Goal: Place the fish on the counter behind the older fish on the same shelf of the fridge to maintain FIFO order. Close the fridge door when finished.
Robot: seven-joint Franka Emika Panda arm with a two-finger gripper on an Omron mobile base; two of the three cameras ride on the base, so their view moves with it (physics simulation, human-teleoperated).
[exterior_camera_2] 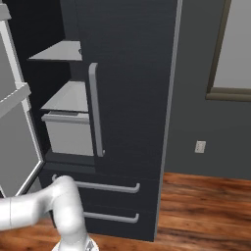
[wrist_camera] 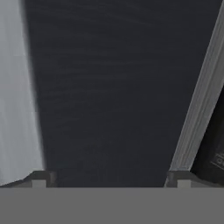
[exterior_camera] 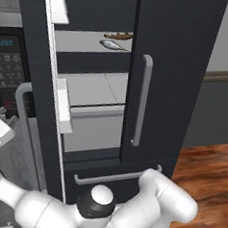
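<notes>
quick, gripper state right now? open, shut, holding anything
gripper: open, nothing between its tips, facing a dark fridge door.

matt charcoal fridge (exterior_camera: 188, 44), glossy wood floor (exterior_camera_2: 206, 206)

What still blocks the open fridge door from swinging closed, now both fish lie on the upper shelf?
Nothing visible stands in the gap. The open left door swings clear of the shelf, where the brown fish lies behind the older fish; the open gripper faces a dark panel.

fish (exterior_camera: 118, 36) behind older fish (exterior_camera: 113, 45), on shelf (exterior_camera: 77, 41)
</notes>
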